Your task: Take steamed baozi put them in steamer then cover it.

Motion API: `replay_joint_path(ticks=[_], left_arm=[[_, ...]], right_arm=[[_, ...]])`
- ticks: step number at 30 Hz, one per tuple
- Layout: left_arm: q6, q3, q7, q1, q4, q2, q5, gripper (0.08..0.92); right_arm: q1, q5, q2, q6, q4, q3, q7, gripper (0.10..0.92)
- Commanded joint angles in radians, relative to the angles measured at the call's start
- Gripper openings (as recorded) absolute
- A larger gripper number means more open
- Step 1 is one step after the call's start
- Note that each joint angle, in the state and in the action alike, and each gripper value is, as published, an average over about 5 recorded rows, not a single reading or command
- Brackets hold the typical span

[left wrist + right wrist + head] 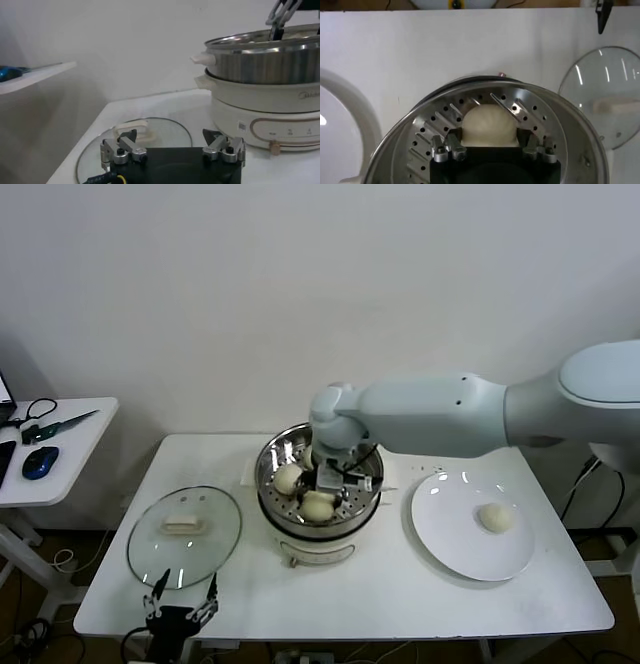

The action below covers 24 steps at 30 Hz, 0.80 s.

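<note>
The right gripper (490, 150) reaches down inside the steamer (270, 469), its two fingers (451, 145) set on either side of a baozi (488, 126) and touching its flanks, so it is grasping that bun above the perforated floor. Both the right wrist view and the head view show this grip; from the head view most of that bun (318, 506) is in plain sight, and a second baozi (288, 478) shows beside it in the basket. The head view alone shows a last baozi (496, 517) lying on the white plate (440, 534) to the steamer's right. The left gripper (172, 152) hovers at the table's (400, 589) near edge with its fingers spread apart and holding nothing, just short of the glass cover (165, 132), which lies flat on the table left of the steamer.
</note>
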Motion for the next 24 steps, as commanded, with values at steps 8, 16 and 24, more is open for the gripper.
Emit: replay_joint_path(ticks=[8, 16, 24], left_arm=[[0.0, 0.002, 0.0, 0.0, -0.001, 0.0, -0.001, 0.823], [0.001, 0.001, 0.0, 0.0, -0.003, 0.0, -0.001, 0.823], [0.003, 0.007, 0.002, -0.001, -0.004, 0.003, 0.0, 0.823]], right_arm=[[-0.013, 0.031, 0.021, 0.015, -0.034, 0.005, -0.044, 0.776], [0.134, 0.176, -0.063, 0.05, -0.099, 0.031, -0.119, 0.822], [0.366, 0.454, -0.297, -0.055, -0.204, -0.14, -0.236, 0.823]])
